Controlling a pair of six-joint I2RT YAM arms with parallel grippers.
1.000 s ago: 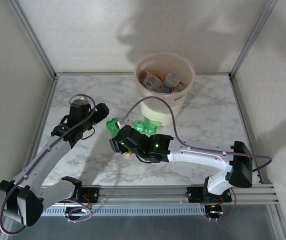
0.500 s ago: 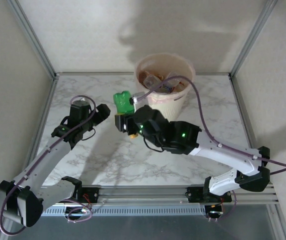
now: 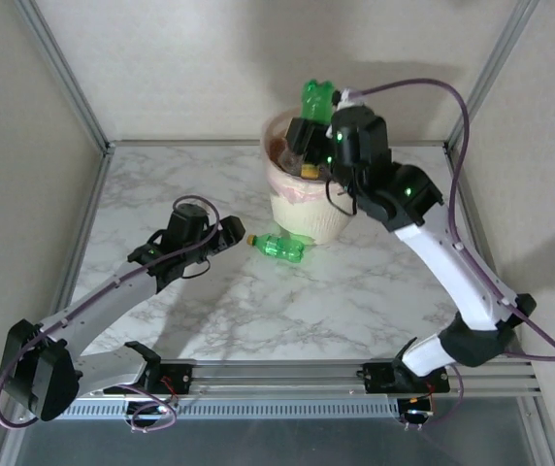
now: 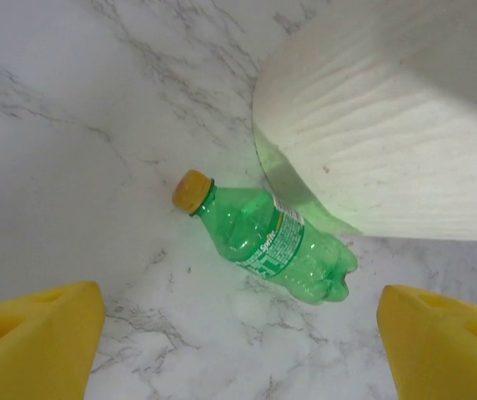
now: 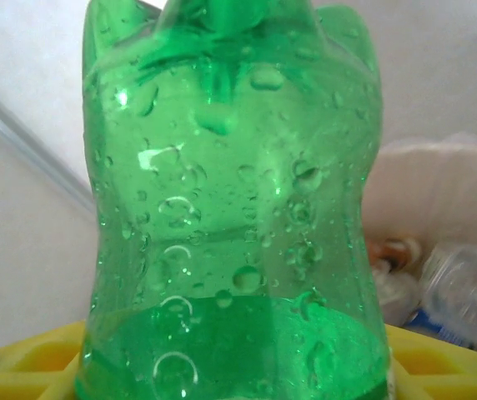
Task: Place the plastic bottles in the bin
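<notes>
Drop step: right tool point(image 3: 307, 136) grasping a green bottle point(image 3: 318, 97) over the bin point(image 3: 287, 202) just beneath it, so release should come next (left tool point(image 3: 231, 231) spread wide, Sprite bottle point(image 4: 265, 243) lying just ahead of it).

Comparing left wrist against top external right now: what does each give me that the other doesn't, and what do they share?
Left wrist view: close detail of the green bottle on the table, with its yellow cap and printed label. It lies on its side close to the bin. The left gripper is open, its pads wide apart, short of the bottle.
Top external view: the right gripper is shut on a second green bottle, held above the bin's rim.
Shared: the lying bottle, the bin and the marble table.
</notes>
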